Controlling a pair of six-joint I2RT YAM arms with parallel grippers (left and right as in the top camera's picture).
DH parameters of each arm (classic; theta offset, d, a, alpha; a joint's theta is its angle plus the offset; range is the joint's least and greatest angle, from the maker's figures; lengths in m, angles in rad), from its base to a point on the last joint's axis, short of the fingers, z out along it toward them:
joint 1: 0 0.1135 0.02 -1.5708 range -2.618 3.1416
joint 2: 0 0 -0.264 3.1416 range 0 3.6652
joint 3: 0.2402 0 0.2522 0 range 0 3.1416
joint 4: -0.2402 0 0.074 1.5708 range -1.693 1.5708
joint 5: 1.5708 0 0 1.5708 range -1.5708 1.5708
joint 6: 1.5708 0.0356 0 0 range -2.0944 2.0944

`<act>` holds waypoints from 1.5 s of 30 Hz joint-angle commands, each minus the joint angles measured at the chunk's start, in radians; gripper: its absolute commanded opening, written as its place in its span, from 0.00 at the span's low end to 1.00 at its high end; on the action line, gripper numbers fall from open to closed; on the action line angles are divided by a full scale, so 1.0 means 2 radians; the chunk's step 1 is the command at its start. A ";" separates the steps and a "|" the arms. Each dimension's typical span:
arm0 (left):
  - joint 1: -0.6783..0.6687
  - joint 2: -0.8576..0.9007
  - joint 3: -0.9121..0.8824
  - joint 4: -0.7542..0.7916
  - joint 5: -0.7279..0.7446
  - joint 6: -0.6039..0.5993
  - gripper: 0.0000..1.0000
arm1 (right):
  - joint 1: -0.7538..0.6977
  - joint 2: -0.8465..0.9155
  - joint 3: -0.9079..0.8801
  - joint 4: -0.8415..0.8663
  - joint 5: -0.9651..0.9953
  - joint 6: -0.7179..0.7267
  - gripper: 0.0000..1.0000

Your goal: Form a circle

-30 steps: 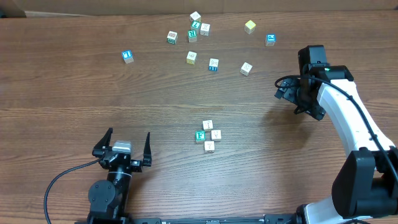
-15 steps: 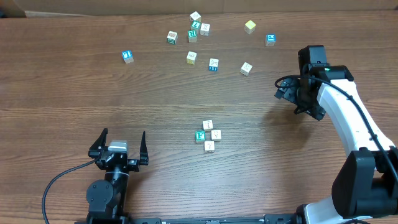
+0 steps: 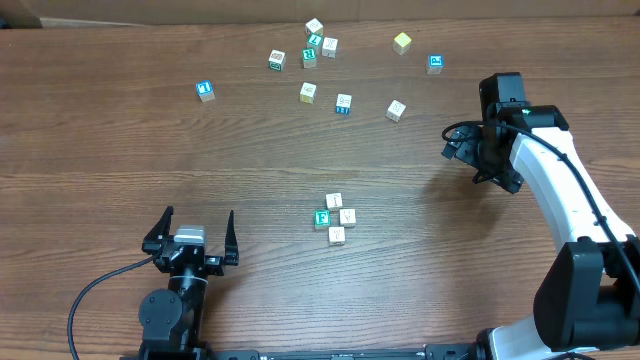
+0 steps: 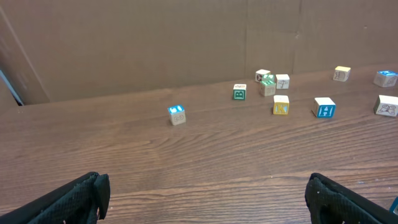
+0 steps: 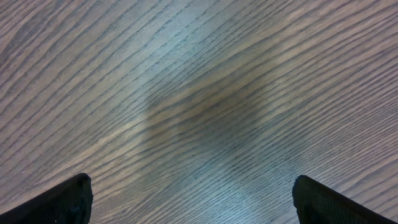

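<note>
The circle (image 3: 336,217) is a tight cluster of three cream cubes and one green-faced cube (image 3: 322,218) near the table's front middle, seen in the overhead view. My left gripper (image 3: 198,220) stands open to its left, well apart from it. Its fingers (image 4: 81,196) frame bare wood with loose cubes farther ahead in the left wrist view. My right gripper (image 3: 484,158) hangs open over the right side of the table, far from the cluster. The right wrist view shows its fingertips (image 5: 336,200) wide apart above bare wood grain.
Several loose cubes lie scattered along the far side: a blue one (image 3: 205,90) at the left, a yellow one (image 3: 402,42), another blue one (image 3: 435,63), and a clump (image 3: 315,45) near the back edge. A cardboard wall (image 4: 186,43) backs the table.
My left gripper has drawn slightly back and to the left, still open. The right arm and the cubes have not moved.
</note>
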 commanded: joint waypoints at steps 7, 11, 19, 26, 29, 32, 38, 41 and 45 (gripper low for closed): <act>0.004 -0.006 -0.002 0.001 0.003 0.011 1.00 | -0.002 -0.009 0.006 0.001 0.005 0.000 1.00; 0.004 -0.006 -0.002 0.001 0.003 0.011 1.00 | -0.002 -0.013 0.006 0.001 0.005 0.000 1.00; 0.004 -0.006 -0.002 0.001 0.003 0.011 1.00 | -0.002 -0.104 0.006 0.001 0.005 0.000 1.00; 0.004 -0.006 -0.002 0.001 0.003 0.011 1.00 | -0.002 -0.205 0.003 0.001 0.005 0.000 1.00; 0.004 -0.006 -0.002 0.001 0.003 0.011 1.00 | -0.002 -0.235 -0.006 0.001 0.005 0.000 1.00; 0.004 -0.006 -0.002 0.001 0.003 0.011 1.00 | -0.002 -0.253 -0.023 0.001 0.005 0.000 1.00; 0.004 -0.006 -0.002 0.001 0.003 0.011 1.00 | -0.002 -0.259 -0.078 0.001 0.005 0.000 1.00; 0.004 -0.006 -0.002 0.001 0.003 0.011 1.00 | -0.002 -0.259 -0.112 0.001 0.005 0.000 1.00; 0.004 -0.006 -0.002 0.001 0.003 0.011 1.00 | -0.002 -0.263 -0.148 0.001 0.005 0.000 1.00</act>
